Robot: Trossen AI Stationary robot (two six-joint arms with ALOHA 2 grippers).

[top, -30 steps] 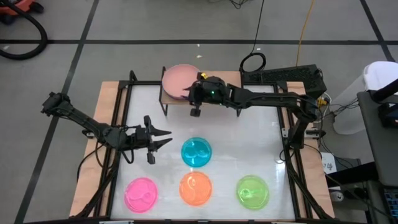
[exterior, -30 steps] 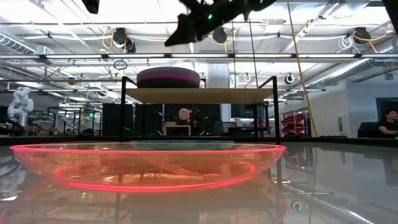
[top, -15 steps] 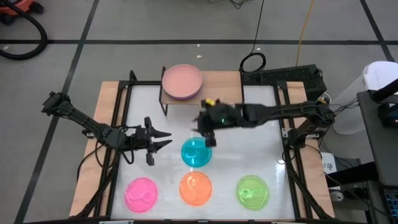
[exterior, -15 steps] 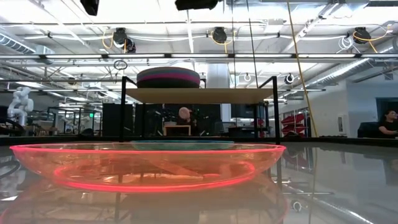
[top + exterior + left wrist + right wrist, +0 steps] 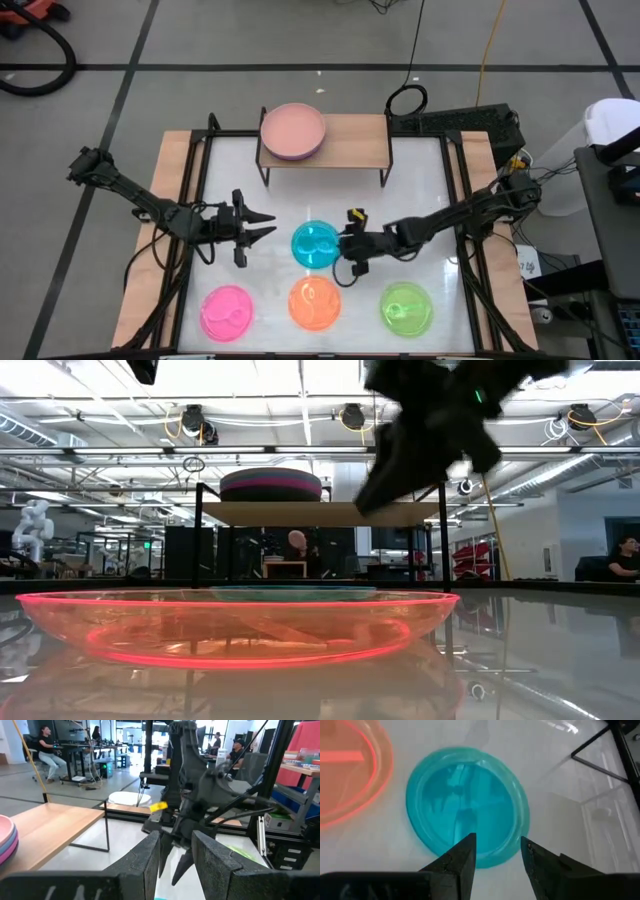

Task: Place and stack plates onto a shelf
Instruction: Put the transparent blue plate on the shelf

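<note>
A stack of larger plates (image 5: 292, 131), dusty pink on top, rests on the left end of the light-wood shelf (image 5: 345, 142); in the low view the stack (image 5: 270, 484) sits on the shelf board (image 5: 320, 512). Translucent plates lie flat on the table: cyan (image 5: 314, 245), pink (image 5: 227, 311), orange (image 5: 315, 303) and green (image 5: 406, 307). My right gripper (image 5: 345, 252) is open and hovers at the cyan plate's right rim (image 5: 485, 855), fingers (image 5: 465, 852) above it, high in the low view (image 5: 420, 440). My left gripper (image 5: 272, 223) is open, left of the cyan plate.
The shelf's thin black legs (image 5: 264, 168) stand at the table's far side. The orange plate (image 5: 235, 625) fills the low view's foreground. Black frame rails (image 5: 195, 190) run along the table's left and right edges. Bare white tabletop (image 5: 420, 190) lies between shelf and plates.
My right gripper has left the plate stack on the shelf, swung toward the table's near edge and come down beside the cyan plate's right rim. The plates and the left arm have kept still.
</note>
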